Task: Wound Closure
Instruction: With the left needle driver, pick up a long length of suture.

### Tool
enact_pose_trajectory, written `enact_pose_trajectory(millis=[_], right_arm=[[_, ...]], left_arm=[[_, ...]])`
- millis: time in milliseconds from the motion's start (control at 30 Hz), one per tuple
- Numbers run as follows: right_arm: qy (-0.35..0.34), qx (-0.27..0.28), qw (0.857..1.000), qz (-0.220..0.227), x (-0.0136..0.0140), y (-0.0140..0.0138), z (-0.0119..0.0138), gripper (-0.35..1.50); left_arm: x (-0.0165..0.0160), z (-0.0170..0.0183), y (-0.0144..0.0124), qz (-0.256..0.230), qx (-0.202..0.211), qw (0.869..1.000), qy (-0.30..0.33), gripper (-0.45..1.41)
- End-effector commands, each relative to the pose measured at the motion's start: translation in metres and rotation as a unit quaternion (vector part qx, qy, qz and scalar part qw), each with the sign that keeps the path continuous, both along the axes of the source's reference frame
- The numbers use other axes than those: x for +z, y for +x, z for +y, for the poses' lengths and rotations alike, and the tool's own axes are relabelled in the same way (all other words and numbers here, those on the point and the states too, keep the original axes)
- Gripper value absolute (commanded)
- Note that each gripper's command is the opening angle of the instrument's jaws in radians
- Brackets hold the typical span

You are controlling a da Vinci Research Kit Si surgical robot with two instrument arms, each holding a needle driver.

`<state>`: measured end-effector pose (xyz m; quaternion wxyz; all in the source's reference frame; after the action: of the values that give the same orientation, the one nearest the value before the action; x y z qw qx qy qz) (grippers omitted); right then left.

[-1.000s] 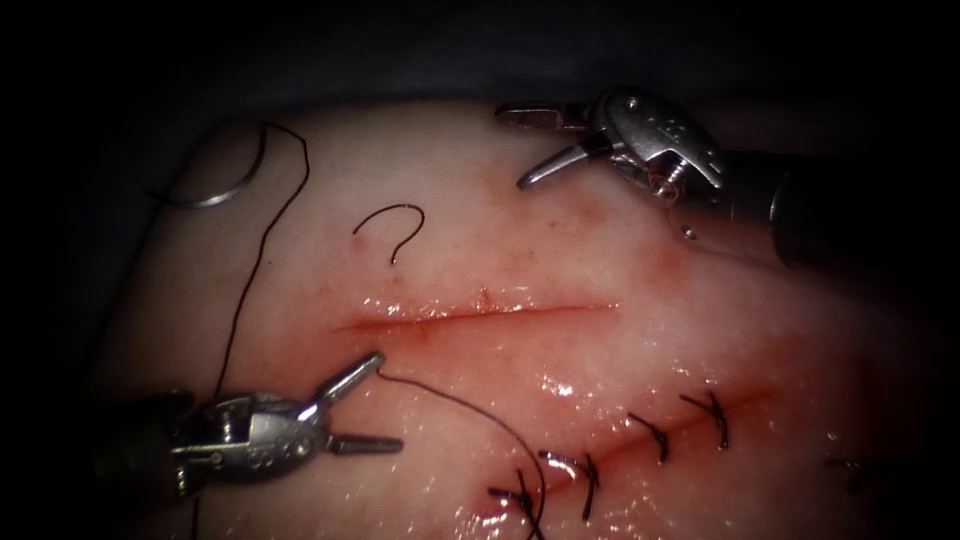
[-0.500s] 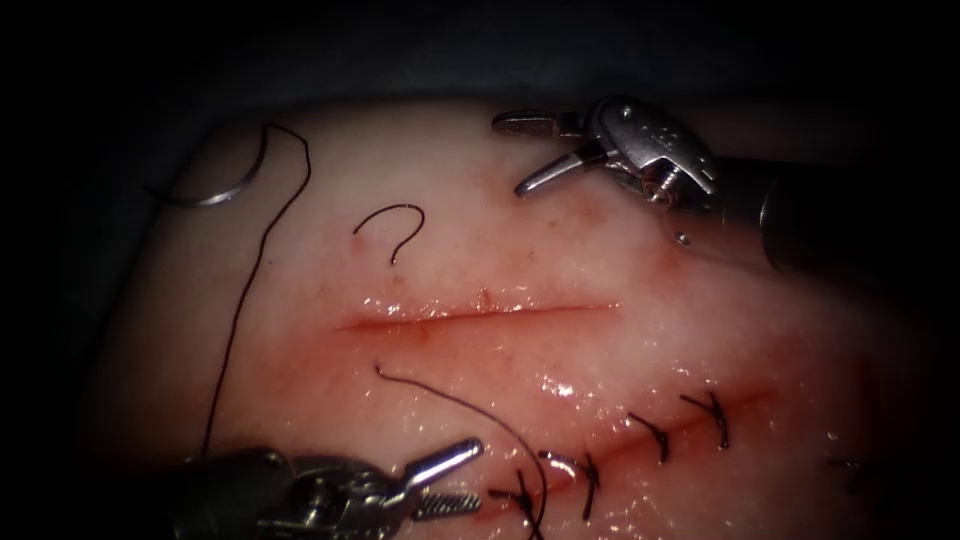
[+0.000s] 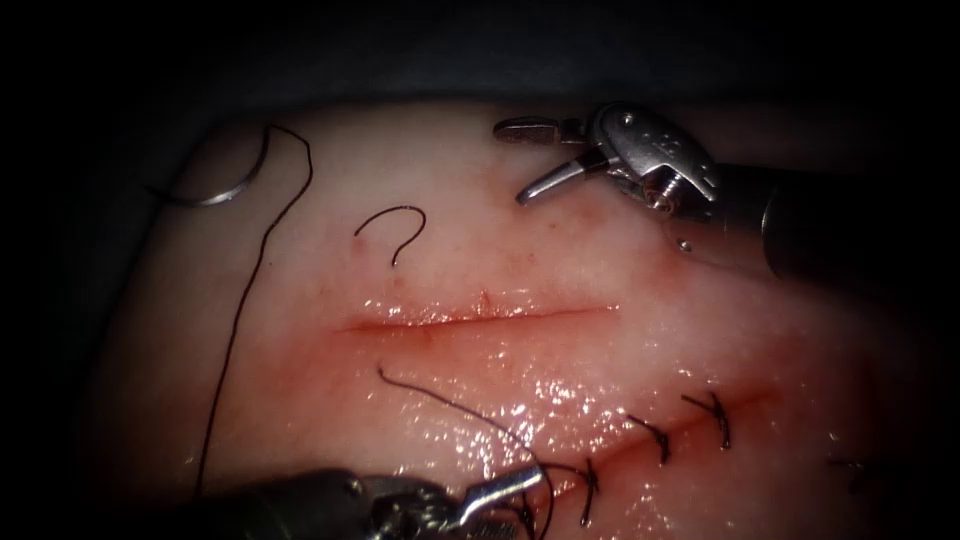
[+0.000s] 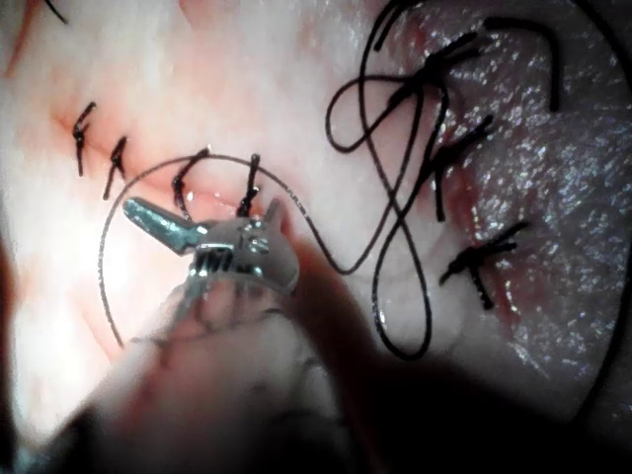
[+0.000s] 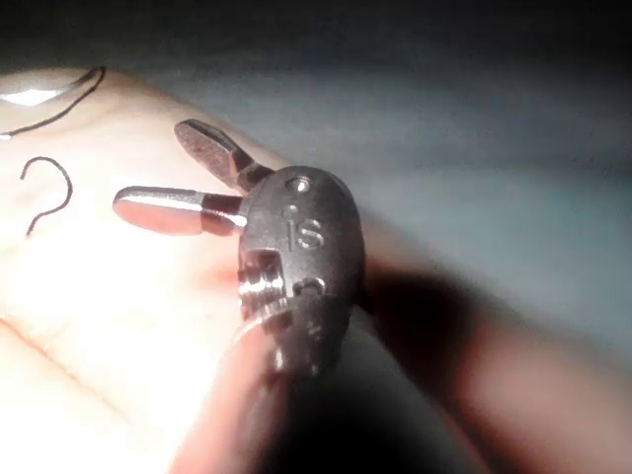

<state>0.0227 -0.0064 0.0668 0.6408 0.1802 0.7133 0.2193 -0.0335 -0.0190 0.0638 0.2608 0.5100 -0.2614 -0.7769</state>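
Pink, wet-looking tissue [image 3: 620, 260] takes up most of the endoscope view, with dark background behind its far edge. The open cut [image 3: 480, 317] runs across the middle, with red fluid [image 3: 400, 335] smeared along it. Below and to the right sits a separate row of dark stitches [image 3: 660, 435] that's already closed up.

The needle [image 3: 215, 195] is lying loose on the tissue surface way off at the far left, above the cut, not in the tissue and not held by anything. The thread [image 3: 245, 300] trails down from it along the left side. A short curled cut end of thread [image 3: 395, 225] lies on its own above the cut, and another strand [image 3: 450, 410] snakes from below the cut toward the stitches.

The left tool [image 3: 500, 495] comes in low from the bottom, tip right at the leftmost stitch where that strand ends; jaws are parted and I can't make out anything gripped between them. In the left wrist view its tip [image 4: 148, 217] sits just beside the stitch row.

The right tool [image 3: 525, 160] hangs above the tissue at upper right, well away from the needle, jaws spread wide, holding nothing [image 5: 173, 173].
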Motion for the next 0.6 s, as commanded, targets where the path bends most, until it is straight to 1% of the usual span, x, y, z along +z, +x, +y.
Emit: enact_pose_trajectory(millis=[33, 167, 267, 433, 467, 600], right_arm=[[-0.002, 0.0, 1.0, 0.001, 0.0003, 0.0011, 0.0007, 0.89], [-0.003, 0.0, 1.0, 0.001, 0.0005, 0.0011, 0.0005, 0.84], [-0.004, 0.0, 1.0, 0.001, 0.0006, 0.0011, 0.0004, 0.84], [-0.006, 0.0, 1.0, 0.0, 0.0008, 0.0012, 0.0001, 0.79], [-0.006, 0.0, 1.0, 0.0, 0.0008, 0.0012, 0.0001, 0.74], [-0.01, 0.0, 1.0, 0.0, 0.0008, 0.0012, 0.0, 0.73]], left_arm=[[-0.0001, 0.0005, -0.0006, -0.005, 0.004, 1.0, -0.004, 0.89], [-0.0018, 0.0004, -0.0009, -0.018, 0.019, 1.0, -0.014, 0.93], [-0.0025, 0.0004, -0.0009, -0.026, 0.016, 0.999, -0.019, 0.93], [-0.0036, 0.0006, -0.0009, -0.034, 0.016, 0.999, -0.029, 0.91], [-0.0038, 0.0006, -0.001, -0.037, 0.015, 0.999, -0.03, 0.91], [-0.0039, 0.0006, -0.0012, -0.04, 0.016, 0.998, -0.034, 0.89]])
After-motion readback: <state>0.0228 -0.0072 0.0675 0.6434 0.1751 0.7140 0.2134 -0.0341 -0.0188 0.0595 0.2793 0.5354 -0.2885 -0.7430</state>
